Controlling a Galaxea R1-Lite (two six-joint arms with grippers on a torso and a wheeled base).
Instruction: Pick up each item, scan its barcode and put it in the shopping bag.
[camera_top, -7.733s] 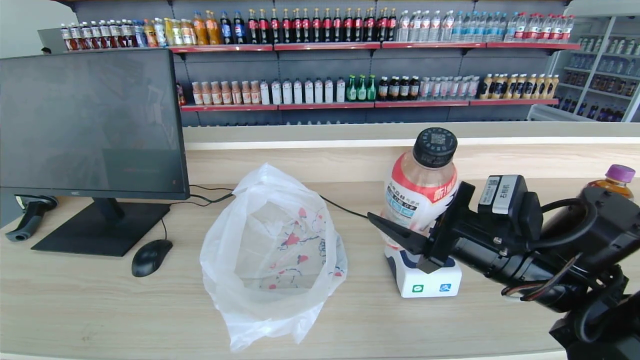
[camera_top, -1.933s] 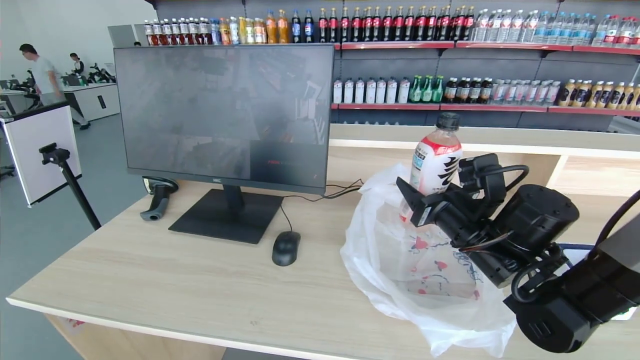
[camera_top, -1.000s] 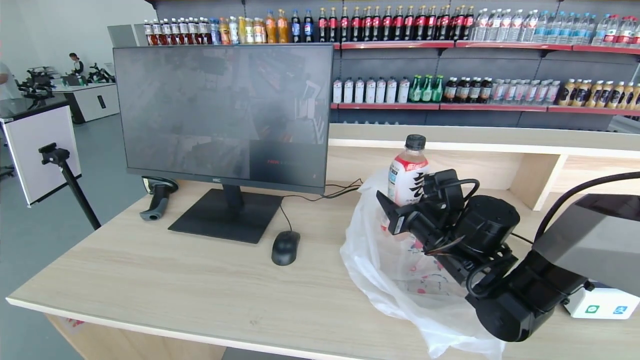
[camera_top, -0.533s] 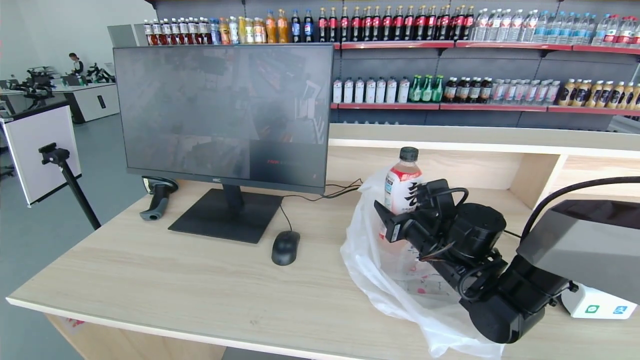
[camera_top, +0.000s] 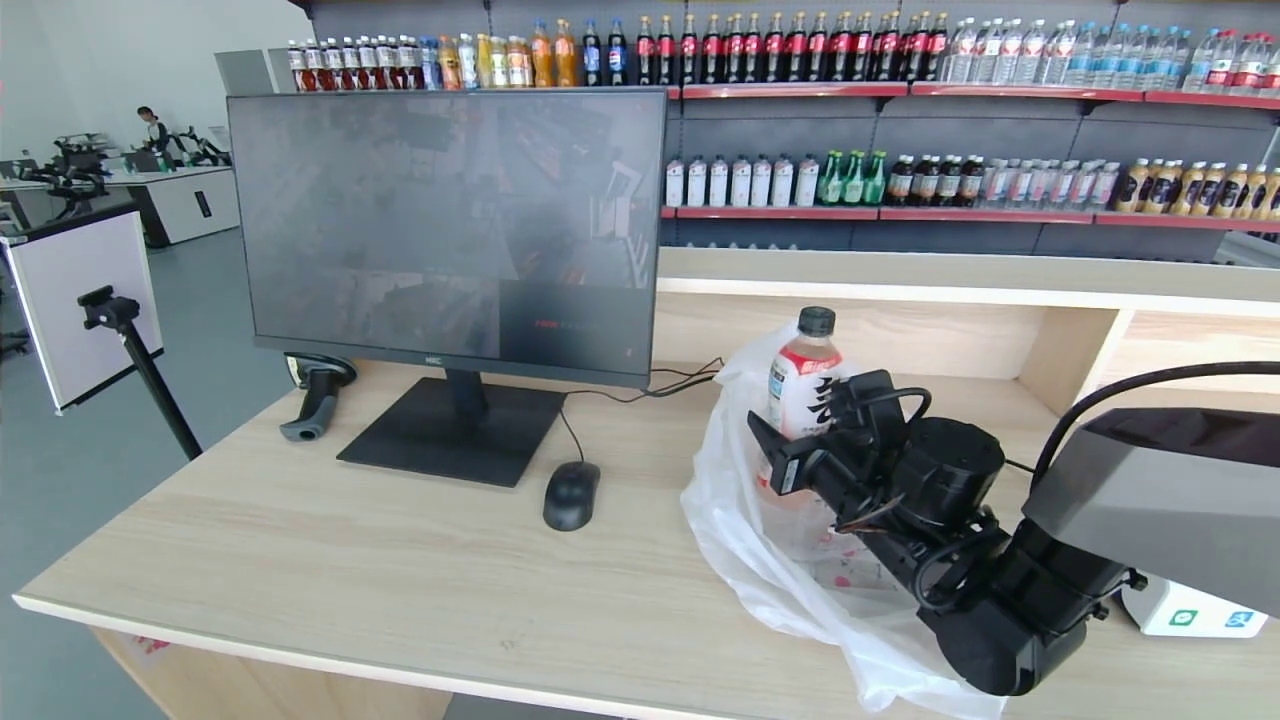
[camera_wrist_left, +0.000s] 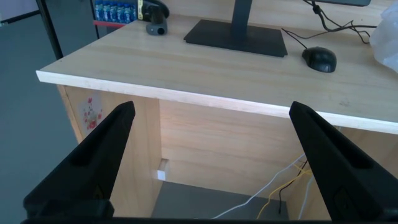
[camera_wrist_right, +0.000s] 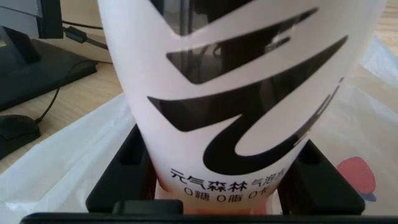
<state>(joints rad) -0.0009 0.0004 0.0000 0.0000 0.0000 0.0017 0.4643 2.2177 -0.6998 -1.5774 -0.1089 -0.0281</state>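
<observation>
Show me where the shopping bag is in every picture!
Head view: the shopping bag sits on the counter, right of the mouse.
Left wrist view: a white bit of the shopping bag peeks in at the edge, past the mouse.
Right wrist view: the shopping bag shows on both sides of the bottle.
Shared landmark: the black monitor stand.
</observation>
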